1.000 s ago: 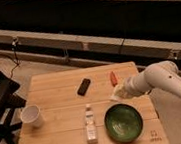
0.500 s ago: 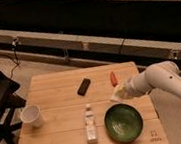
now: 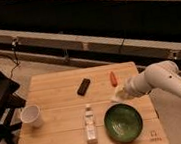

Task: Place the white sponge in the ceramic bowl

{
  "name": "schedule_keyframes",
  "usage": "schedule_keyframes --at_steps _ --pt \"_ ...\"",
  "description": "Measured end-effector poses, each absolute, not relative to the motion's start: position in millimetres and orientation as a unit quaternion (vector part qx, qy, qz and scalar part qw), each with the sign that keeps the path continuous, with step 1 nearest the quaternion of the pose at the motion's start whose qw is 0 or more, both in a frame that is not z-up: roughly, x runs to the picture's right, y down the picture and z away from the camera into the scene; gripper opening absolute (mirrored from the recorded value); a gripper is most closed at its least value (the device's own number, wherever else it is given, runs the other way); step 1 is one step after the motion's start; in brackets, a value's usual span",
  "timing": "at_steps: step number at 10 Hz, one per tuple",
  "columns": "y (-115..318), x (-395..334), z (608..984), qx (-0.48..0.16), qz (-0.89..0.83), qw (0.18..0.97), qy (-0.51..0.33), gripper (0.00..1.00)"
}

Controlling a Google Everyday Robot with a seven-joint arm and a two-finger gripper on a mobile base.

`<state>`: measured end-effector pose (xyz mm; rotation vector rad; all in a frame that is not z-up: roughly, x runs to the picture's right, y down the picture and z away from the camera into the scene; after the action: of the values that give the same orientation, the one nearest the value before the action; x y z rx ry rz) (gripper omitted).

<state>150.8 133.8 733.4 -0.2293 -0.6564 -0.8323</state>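
Note:
The green ceramic bowl (image 3: 123, 123) stands on the wooden table (image 3: 57, 96) near its front right. My white arm reaches in from the right. My gripper (image 3: 119, 94) hangs just above the bowl's far rim, shut on a small pale block, the white sponge (image 3: 117, 97). The sponge is held clear of the table and outside the bowl.
A white paper cup (image 3: 31, 116) stands at the front left. A clear bottle (image 3: 90, 125) stands left of the bowl. A black flat object (image 3: 84, 86) and an orange-red item (image 3: 113, 78) lie further back. A dark chair (image 3: 0, 107) stands to the left.

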Motion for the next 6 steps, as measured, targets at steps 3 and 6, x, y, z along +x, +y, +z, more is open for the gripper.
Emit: schedule_keyframes --at_steps 3,6 --pt "156 152 736 -0.133 -0.397 0.846 -0.33 0.2" --pt "178 154 728 -0.14 -0.403 0.839 -0.338 0.51"
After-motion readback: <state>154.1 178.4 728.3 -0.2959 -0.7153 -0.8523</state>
